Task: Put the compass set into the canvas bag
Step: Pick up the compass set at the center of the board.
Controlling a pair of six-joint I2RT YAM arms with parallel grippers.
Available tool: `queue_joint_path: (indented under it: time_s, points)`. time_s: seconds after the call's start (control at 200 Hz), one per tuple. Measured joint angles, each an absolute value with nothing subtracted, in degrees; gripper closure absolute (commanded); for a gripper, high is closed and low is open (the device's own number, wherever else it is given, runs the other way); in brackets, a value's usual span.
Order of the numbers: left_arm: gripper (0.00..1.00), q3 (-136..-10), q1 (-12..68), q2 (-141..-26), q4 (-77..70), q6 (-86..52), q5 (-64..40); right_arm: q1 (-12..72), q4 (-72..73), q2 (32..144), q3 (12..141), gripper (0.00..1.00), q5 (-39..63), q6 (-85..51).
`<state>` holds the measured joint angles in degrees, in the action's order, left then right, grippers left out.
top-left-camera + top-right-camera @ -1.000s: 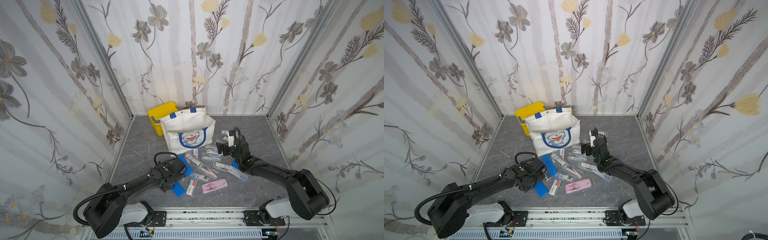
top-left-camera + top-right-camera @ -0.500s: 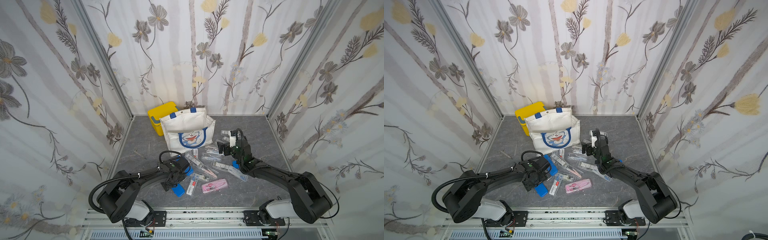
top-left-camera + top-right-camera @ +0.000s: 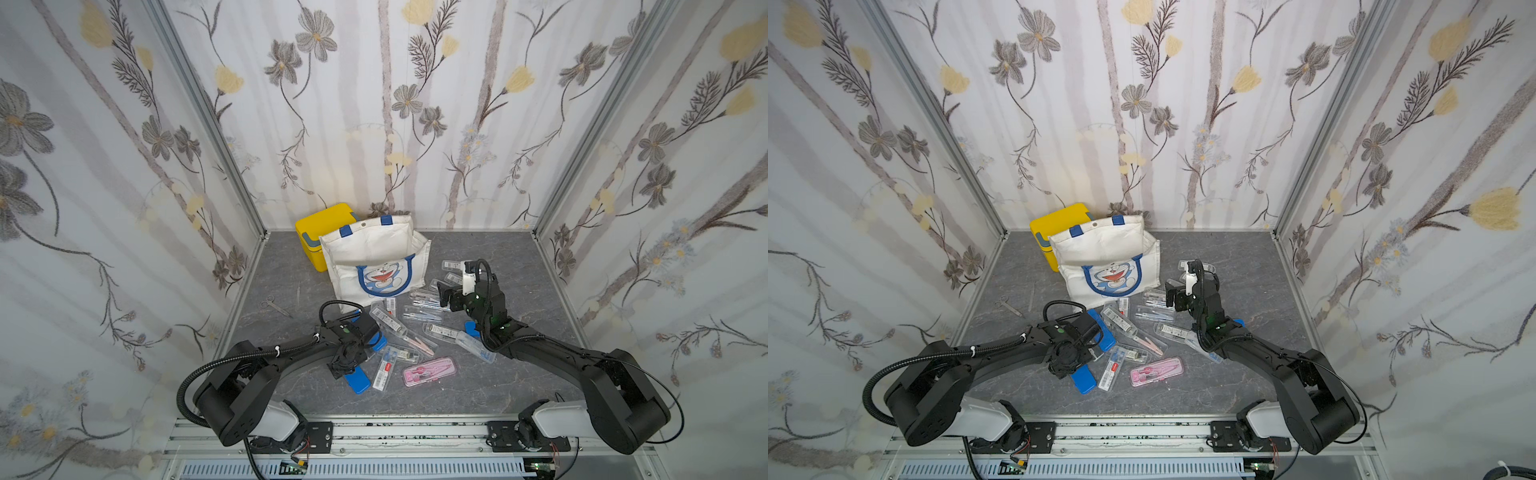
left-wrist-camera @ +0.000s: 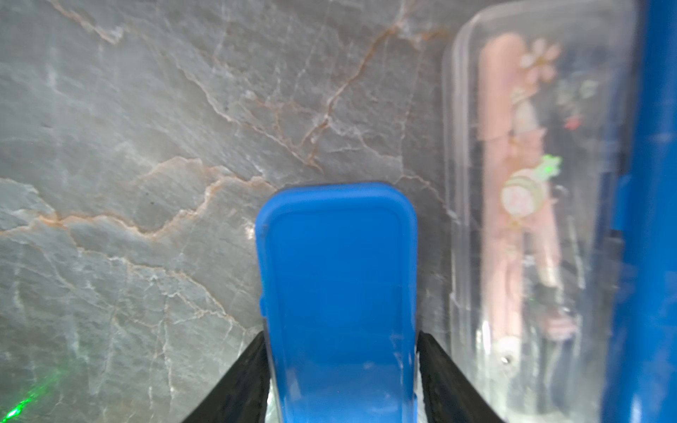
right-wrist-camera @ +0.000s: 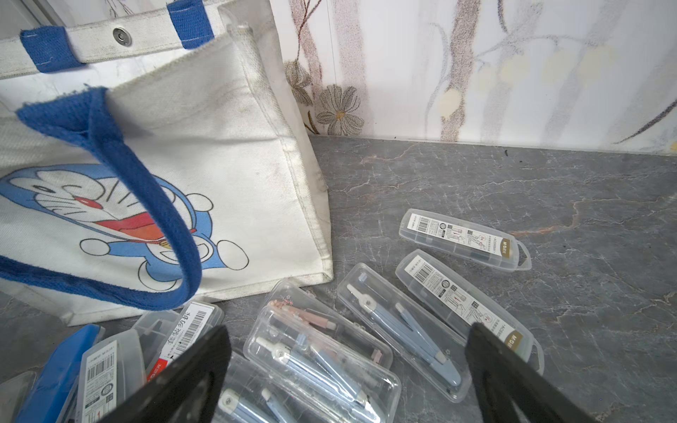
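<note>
You are at the pick-up step. Your left tool [image 4: 340, 335] sits low near the near edge of the surface [image 3: 478, 395], its fingers closed in against both long sides of a blue case [image 4: 337, 274], which I take to be the chosen compass set. The case lies flat on the surface and is not yet lifted. Your right tool [image 5: 348, 329] hangs wide open above the clear cases [image 5: 403, 329] around the middle of the surface and holds nothing.

The canvas bag [image 3: 374, 257] stands upright by the far edge with its mouth open, well apart from the gripped case. The next move calls for a firm lift clear of the neighbouring cases, a carry over the pile towards the far edge, and a release above the mouth.

Counted:
- One canvas bag.
- One yellow box [image 3: 316, 224], just behind the bag towards the far left corner.
- One pink case [image 3: 430, 371].
- One pair of scissors [image 3: 274, 306], near the left edge.
- Two blue cases: the gripped one and a second blue case [image 3: 376, 338] partly under the left arm.
- One small blue piece [image 3: 471, 328] by the right arm.
- Roughly a dozen clear cases. They overlap, so I cannot give an exact number.
</note>
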<state>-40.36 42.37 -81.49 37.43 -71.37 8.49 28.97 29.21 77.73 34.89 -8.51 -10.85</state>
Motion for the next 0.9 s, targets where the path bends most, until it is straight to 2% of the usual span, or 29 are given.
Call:
queue_joint_path:
  time_s: [0.43, 0.899]
  points:
    - [0.48, -41.3, 42.4, -79.7, 36.9, -70.7, 12.0, 29.0, 29.3, 78.1, 34.9, 0.01, -8.5, -10.9]
    - [0.52, -41.6, 42.3, -72.7, 35.9, -69.2, 18.1, 29.0, 29.4, 79.3, 35.0, 0.01, -8.4, -10.9]
